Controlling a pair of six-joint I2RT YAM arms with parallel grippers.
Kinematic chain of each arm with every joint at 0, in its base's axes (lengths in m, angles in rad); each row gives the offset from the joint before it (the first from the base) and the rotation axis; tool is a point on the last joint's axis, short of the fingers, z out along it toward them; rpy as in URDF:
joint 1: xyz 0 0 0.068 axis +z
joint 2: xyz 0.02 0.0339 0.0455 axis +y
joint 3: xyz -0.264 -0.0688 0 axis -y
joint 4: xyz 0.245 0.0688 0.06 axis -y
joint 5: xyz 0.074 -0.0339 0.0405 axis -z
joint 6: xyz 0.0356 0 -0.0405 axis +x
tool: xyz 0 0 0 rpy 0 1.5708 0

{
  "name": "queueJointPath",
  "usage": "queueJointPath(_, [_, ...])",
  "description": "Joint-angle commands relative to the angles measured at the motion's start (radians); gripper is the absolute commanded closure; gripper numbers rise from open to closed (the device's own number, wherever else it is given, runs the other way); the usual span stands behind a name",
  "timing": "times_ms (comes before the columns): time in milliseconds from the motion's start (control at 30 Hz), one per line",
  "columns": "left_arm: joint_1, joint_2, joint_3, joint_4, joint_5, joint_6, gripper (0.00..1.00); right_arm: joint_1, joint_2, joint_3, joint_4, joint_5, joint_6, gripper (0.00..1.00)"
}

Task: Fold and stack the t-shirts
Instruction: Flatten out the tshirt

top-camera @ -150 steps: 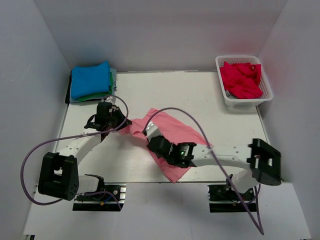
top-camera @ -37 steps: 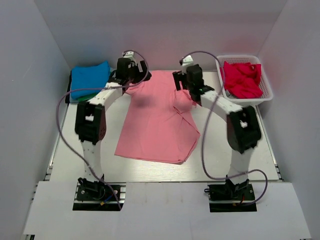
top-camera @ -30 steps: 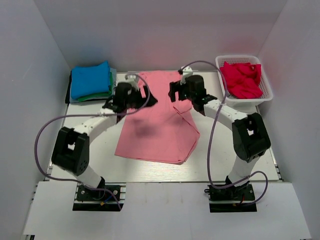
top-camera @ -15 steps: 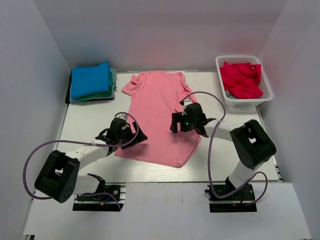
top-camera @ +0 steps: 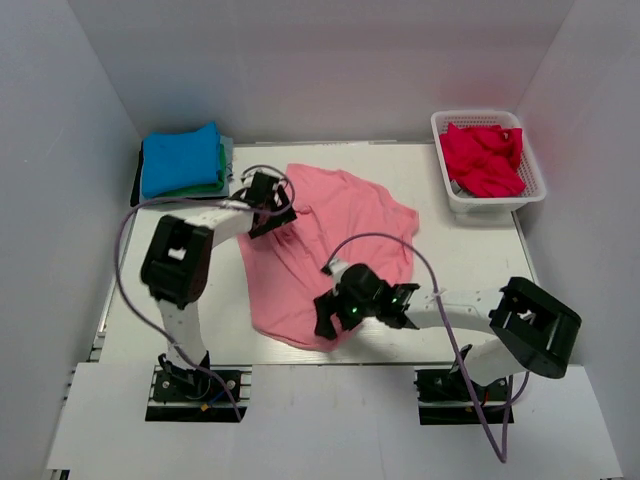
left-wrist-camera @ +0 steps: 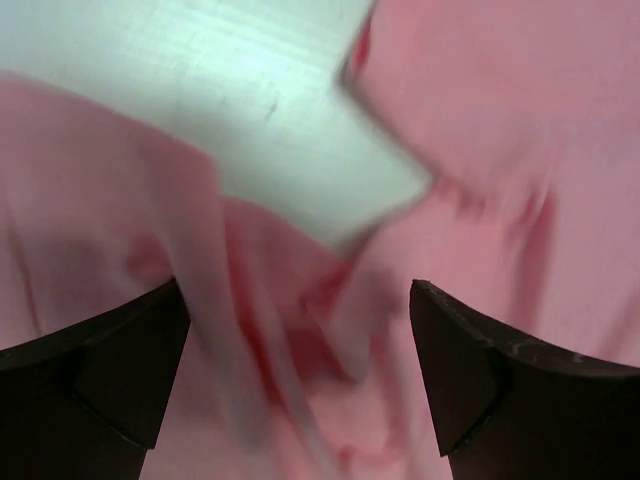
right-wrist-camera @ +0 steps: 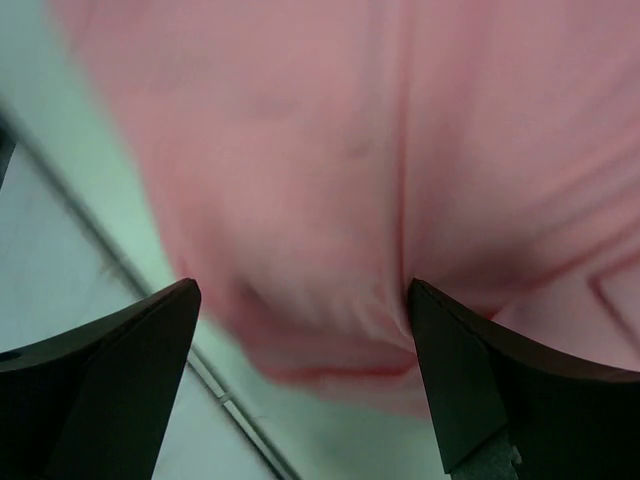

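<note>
While the salmon pink t-shirt (top-camera: 345, 230) lies rumpled at the middle of the table (top-camera: 470, 265), the left gripper (top-camera: 270, 208) sits spread wide over its 10 o'clock edge and the right gripper (top-camera: 332, 314) sits equally wide at its 6 o'clock hem. Both seem to brush the cloth, though blur hides it.

A white basket (top-camera: 472, 204) is sitting at the far right corner of the white table (top-camera: 470, 252), beside grey walls (top-camera: 320, 70).
</note>
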Motion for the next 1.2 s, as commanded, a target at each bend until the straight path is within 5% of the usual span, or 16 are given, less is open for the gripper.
queueJointPath(0, [0.014, 0.25, 0.285, -0.123, -0.015, 0.1, 0.0, 0.138, 0.06, 0.032, -0.022, -0.165, -0.107, 0.1])
queueJointPath(67, [0.023, 0.365, 0.453, -0.24, -0.001, 0.147, 0.0, 0.167, 0.093, 0.074, 0.003, -0.234, -0.189, 0.1])
queueJointPath(200, [0.023, 0.545, 0.854, -0.381, -0.024, 0.187, 0.0, 0.164, 0.055, 0.136, 0.008, -0.134, -0.267, 0.1])
queueJointPath(433, [0.041, 0.446, 0.972, -0.43, -0.151, 0.184, 0.0, 0.105, -0.143, 0.185, -0.153, 0.34, -0.137, 0.1])
queueJointPath(600, [0.041, 0.227, 0.73, -0.4, -0.203, 0.169, 0.0, -0.006, -0.171, 0.222, -0.306, 0.554, -0.042, 0.1])
queueJointPath(800, [0.029, -0.028, 0.356, -0.236, -0.159, 0.16, 0.0, -0.181, -0.16, 0.191, -0.327, 0.556, 0.035, 0.1])
queueJointPath(1167, [0.041, 0.08, 0.204, -0.067, -0.007, 0.151, 0.0, -0.495, 0.163, 0.297, -0.224, 0.372, 0.001, 0.1])
